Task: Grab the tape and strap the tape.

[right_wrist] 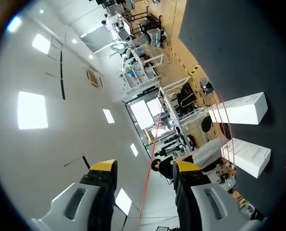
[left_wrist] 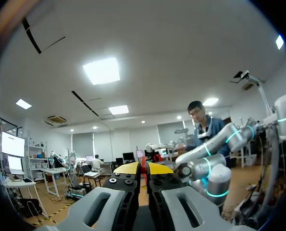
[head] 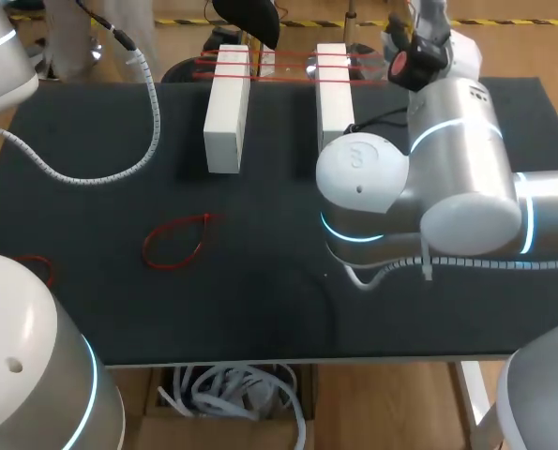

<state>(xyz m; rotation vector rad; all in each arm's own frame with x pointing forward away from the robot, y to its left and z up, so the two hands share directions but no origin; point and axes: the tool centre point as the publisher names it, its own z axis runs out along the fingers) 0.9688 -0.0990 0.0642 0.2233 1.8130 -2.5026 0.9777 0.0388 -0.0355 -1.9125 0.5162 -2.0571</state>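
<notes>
black table [head: 260, 309] | left white block [head: 228, 112] | right white block [head: 334, 92] | red tape loop [head: 175, 241]

Bright ceiling panels [left_wrist: 103, 70] give even light, faint shadows on the table [head: 260, 291], glare on the right arm [head: 457, 178].
</notes>
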